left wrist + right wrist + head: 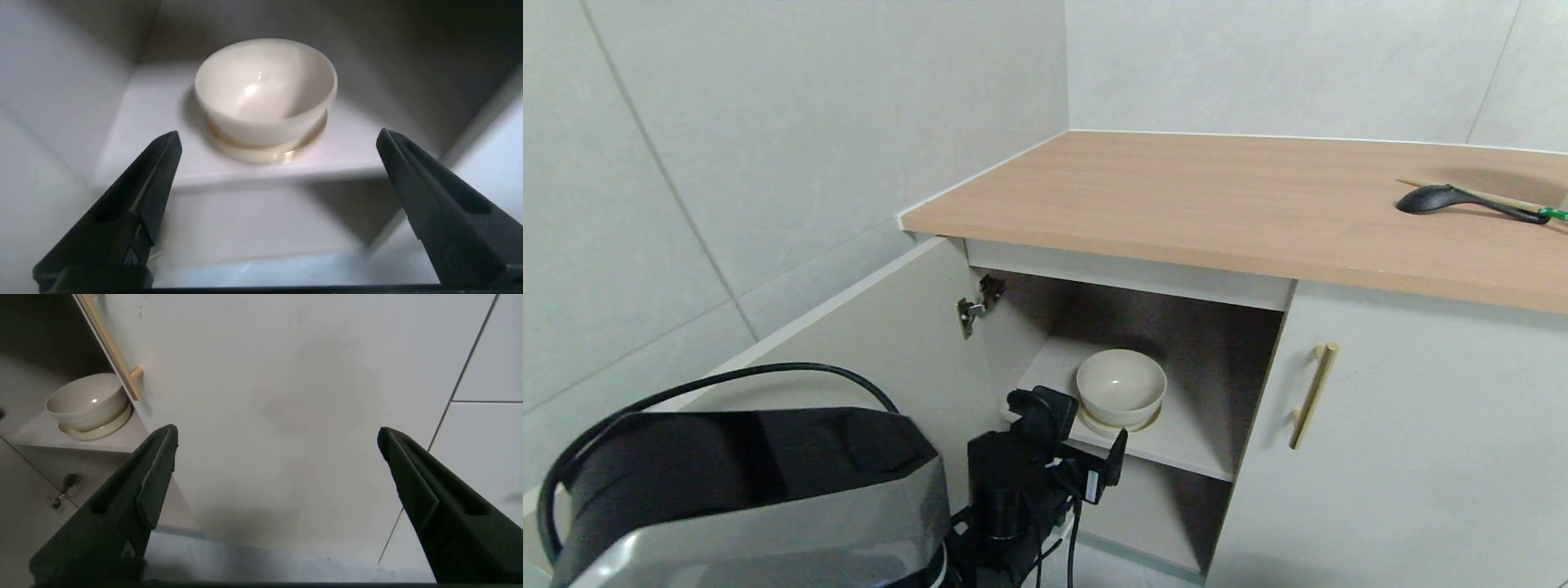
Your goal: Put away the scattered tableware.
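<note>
Head view first: we had one bowl [1121, 385] sitting on one plate [1094, 423] on the cupboard's shelf [1184, 447], with the left door [882, 343] swung wide open. So that pair looked put away to us. Up on the counter [1176, 204], over at its far right, there was one black spoon [1429, 198] with the chopsticks [1478, 195] lying just behind it, touching or nearly so. We couldn't tell whether that was a single stick or a pair. Those were the bits left to stow, so we'd call the job roughly half done. The right door [1405, 441] was shut, one brass handle [1313, 394] on it.

Left wrist view: the left gripper [278, 139] was spread wide with nothing between its fingers, just in front of the shelf and pointed straight at the bowl, not touching it. Bowl upright, centred on the plate.

Right wrist view: the right gripper [276, 431] was wide apart too and carrying nothing, facing the shut door, with the bowl and plate off to one side past the handle.

Our guess is that the spoon and chopsticks come next, and both are well away from either gripper.
</note>
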Controlling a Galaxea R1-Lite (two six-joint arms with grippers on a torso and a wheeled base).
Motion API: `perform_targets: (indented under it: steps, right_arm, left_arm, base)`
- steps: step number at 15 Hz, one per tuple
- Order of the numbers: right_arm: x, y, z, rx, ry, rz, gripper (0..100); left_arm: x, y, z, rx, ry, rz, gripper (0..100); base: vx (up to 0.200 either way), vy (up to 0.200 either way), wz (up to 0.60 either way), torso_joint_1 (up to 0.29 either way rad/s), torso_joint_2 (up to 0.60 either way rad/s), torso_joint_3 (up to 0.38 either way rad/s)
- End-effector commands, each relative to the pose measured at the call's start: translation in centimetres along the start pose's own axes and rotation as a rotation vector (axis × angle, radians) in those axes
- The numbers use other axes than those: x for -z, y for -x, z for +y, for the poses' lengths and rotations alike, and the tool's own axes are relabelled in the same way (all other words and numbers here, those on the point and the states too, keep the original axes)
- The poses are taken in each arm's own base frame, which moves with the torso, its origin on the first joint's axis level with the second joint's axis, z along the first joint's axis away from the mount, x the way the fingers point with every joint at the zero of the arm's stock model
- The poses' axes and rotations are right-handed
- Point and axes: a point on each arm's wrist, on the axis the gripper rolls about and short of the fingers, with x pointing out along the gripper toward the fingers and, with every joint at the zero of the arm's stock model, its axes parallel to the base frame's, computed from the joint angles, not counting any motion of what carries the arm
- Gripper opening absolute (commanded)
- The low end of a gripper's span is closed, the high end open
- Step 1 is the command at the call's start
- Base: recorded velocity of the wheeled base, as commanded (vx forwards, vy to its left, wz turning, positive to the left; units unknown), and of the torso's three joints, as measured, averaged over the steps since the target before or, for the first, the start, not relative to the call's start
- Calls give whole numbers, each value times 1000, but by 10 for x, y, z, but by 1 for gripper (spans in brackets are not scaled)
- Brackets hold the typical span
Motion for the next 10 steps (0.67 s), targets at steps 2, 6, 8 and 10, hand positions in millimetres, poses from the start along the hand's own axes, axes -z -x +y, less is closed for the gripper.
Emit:
perform_targets:
  steps: [2,6,8,10]
  right_arm:
    - [0,0,0,-1,-1,1,100]
    - [0,0,0,-5,-2,-9,100]
    - [0,0,0,-5,-2,-9,100]
    - [0,0,0,-5,-2,-9,100]
  left_arm:
    - [-38,41,-5,85,-37,-72,100]
    - [-57,90,1,138,-118,-90,100]
    - [-64,109,8,193,-147,-104,100]
    - [-61,141,21,310,-241,-90,100]
  base:
    - [0,0,0,0,0,0]
    - [0,0,0,0,0,0]
    - [0,0,0,0,0,0]
    - [0,0,0,0,0,0]
